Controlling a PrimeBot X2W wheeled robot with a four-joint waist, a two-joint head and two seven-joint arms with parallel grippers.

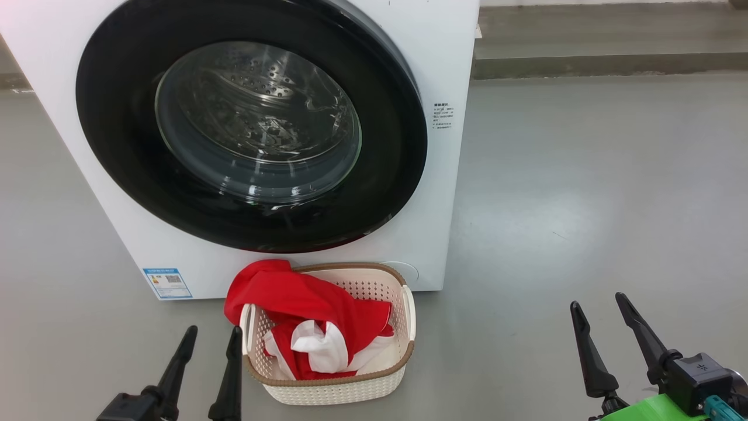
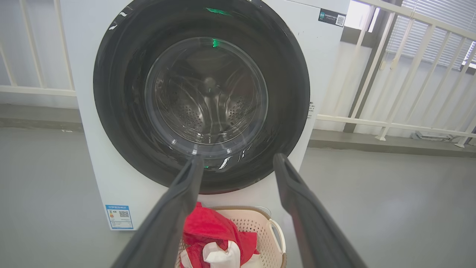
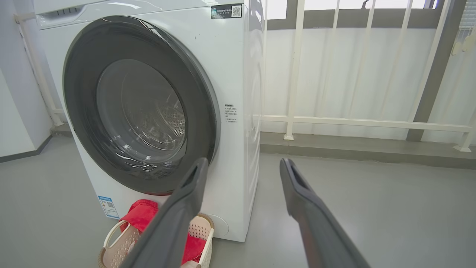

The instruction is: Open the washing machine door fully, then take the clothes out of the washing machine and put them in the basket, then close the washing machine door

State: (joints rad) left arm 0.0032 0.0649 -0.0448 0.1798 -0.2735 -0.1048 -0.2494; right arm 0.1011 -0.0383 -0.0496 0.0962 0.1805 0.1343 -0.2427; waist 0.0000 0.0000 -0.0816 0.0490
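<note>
Currently the floor [image 1: 584,204] is a smooth grey surface with a dull sheen. A low grey step [image 1: 608,64] runs along the top of the head view. Behind that step, the right wrist view shows a white railing [image 3: 364,123] in front of a pale wall. A window blind [image 2: 427,33] occupies the upper right of the left wrist view.

The washing machine [image 1: 444,52] stands in the upper left of the head view. The washing machine door [image 1: 117,146] lies against the machine front, and the steel drum [image 2: 206,111] is visible through its glass. No fabric is seen through the glass. A blue label sticker [image 1: 168,283] sits at the lower left of the machine front. A small printed sticker [image 1: 442,115] sits to the right of the door, and a dark code label [image 2: 332,18] is fixed near the top corner.

The basket [image 1: 362,386] stands on the floor at lower centre, directly below the door and close to the machine front. The clothes [image 1: 304,304] lie inside it, with red fabric draped over its upper left rim.

The left gripper [image 1: 214,330] is at the lower left with fingers spread wide and holding nothing. One of its fingers is just beside the basket's left handle. The right gripper [image 1: 598,300] is at the lower right over bare floor, well apart from the basket, fingers likewise wide and holding nothing. The basket stands to the right of the left gripper.
</note>
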